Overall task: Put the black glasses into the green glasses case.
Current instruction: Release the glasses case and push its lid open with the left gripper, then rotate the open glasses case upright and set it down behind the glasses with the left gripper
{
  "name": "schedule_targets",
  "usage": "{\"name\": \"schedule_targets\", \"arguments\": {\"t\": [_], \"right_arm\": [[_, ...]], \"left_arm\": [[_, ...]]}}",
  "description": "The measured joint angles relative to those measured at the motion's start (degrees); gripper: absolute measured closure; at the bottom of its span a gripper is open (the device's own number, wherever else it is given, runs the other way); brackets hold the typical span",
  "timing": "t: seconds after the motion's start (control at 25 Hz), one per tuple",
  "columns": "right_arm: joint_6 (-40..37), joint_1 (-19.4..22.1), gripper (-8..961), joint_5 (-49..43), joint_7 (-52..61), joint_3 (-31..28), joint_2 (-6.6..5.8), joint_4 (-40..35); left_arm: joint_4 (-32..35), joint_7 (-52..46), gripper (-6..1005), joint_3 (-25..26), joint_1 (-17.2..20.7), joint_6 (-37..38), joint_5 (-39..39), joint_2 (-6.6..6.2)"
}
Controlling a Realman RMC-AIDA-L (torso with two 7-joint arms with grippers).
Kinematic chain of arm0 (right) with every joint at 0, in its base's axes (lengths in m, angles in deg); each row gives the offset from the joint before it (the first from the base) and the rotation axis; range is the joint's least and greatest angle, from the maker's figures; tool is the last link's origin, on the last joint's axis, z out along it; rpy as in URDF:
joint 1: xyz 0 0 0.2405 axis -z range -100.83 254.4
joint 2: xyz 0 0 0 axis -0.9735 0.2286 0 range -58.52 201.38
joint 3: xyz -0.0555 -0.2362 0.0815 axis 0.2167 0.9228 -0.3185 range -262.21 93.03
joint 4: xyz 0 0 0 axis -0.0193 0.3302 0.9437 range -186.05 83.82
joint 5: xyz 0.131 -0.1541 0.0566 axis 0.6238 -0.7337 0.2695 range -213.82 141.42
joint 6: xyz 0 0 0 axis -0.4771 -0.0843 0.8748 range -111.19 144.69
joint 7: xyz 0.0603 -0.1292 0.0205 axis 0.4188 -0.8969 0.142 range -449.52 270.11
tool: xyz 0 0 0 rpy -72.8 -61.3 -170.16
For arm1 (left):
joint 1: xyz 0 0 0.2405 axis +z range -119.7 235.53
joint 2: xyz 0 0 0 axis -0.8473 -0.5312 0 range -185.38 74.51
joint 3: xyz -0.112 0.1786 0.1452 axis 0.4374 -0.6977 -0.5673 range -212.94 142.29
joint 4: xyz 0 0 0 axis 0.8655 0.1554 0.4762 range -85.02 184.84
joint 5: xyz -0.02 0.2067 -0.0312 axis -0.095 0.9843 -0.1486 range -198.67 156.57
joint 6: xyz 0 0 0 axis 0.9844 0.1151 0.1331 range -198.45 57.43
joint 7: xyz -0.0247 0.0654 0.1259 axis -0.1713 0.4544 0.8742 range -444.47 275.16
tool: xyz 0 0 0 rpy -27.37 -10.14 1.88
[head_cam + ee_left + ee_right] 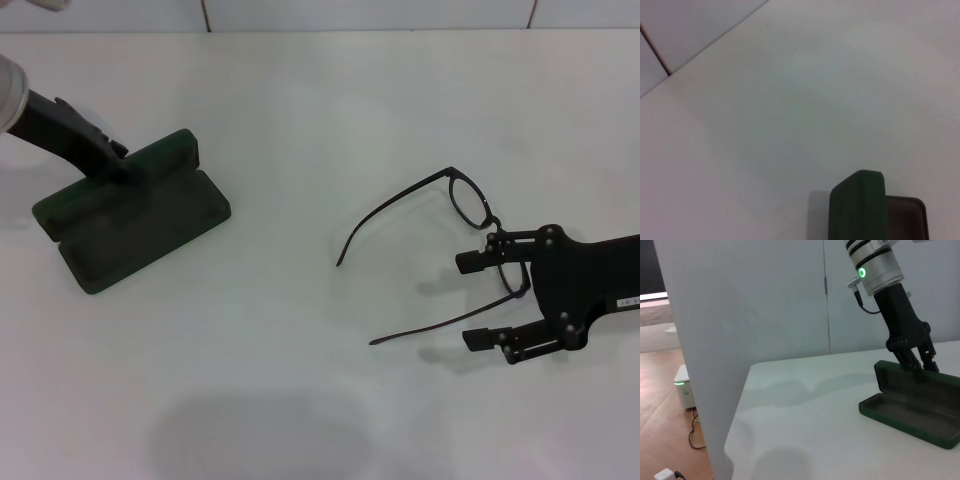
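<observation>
The green glasses case [140, 235] lies open at the left of the white table, lid raised; it also shows in the left wrist view [858, 205] and the right wrist view [912, 410]. My left gripper [115, 165] is closing on the lid's upper edge, also seen in the right wrist view [917, 362]. The black glasses [467, 200] lie unfolded at the right, temple arms pointing toward the case. My right gripper [478, 300] is open, its fingers either side of the near lens and near temple arm.
The white table [300, 100] stretches between case and glasses. A wall runs along the far edge. In the right wrist view a white panel [740, 340] stands beside the table edge, with floor and a small white device [684, 387] beyond.
</observation>
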Motion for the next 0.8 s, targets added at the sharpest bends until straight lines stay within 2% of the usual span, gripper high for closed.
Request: {"name": "schedule_targets", "arguments": {"t": [0.04,0.36,0.56,0.68,0.72,0.8], "right_arm": [[0.03,-0.02,143,-0.07,0.00,0.00,0.05,0.00],[0.08,0.25,143,-0.10,0.00,-0.21,0.10,0.00],[0.03,0.38,144,-0.11,0.00,-0.34,0.09,0.00],[-0.21,0.39,144,-0.10,0.00,-0.40,0.09,0.00],[-0.26,0.42,144,-0.11,0.00,-0.37,0.09,0.00],[-0.37,0.49,144,-0.10,0.00,-0.25,0.09,0.00]], "left_arm": [[-0.01,0.06,363,-0.02,0.00,-0.01,0.09,0.02],[-0.01,0.17,776,-0.23,-0.04,-0.07,0.08,0.05],[2.04,2.67,780,-1.10,-0.01,0.65,-2.27,0.29],[6.55,8.31,783,-4.39,1.19,0.71,-5.24,1.31],[8.45,11.78,784,-6.04,1.66,0.18,-6.38,2.01],[9.22,15.01,786,-7.09,1.61,-0.37,-7.02,2.68]]}}
